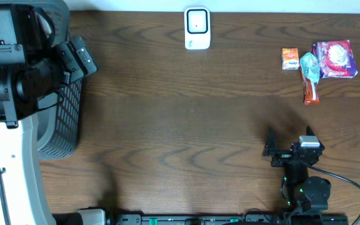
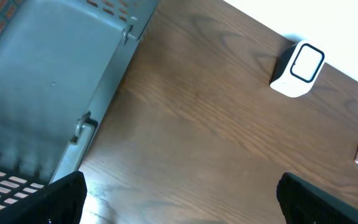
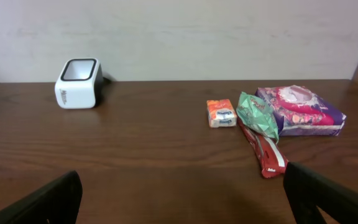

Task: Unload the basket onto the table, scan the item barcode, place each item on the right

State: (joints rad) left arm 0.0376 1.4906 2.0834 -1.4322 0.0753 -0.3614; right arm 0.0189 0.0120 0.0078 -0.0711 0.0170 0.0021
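Left tool [image 2: 182, 200] and right tool [image 3: 184, 202] both spread wide, holding nothing.
On the surface [image 1: 167, 125]: basket [image 1: 61, 119] far left, scanner [image 1: 197, 28] top centre; upper right, orange packet [image 1: 290, 59], green packet [image 1: 309, 64], red bar [image 1: 310, 87] lying lengthwise top-to-bottom, purple pack [image 1: 335, 59].

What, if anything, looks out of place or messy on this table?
Nothing looks spilled or damaged. The only untidy spot is the far right corner: a crinkled green packet lies partly over a long red wrapper and against a purple-and-pink pack, with a small orange packet beside them. The white box-shaped scanner stands upright, apart.
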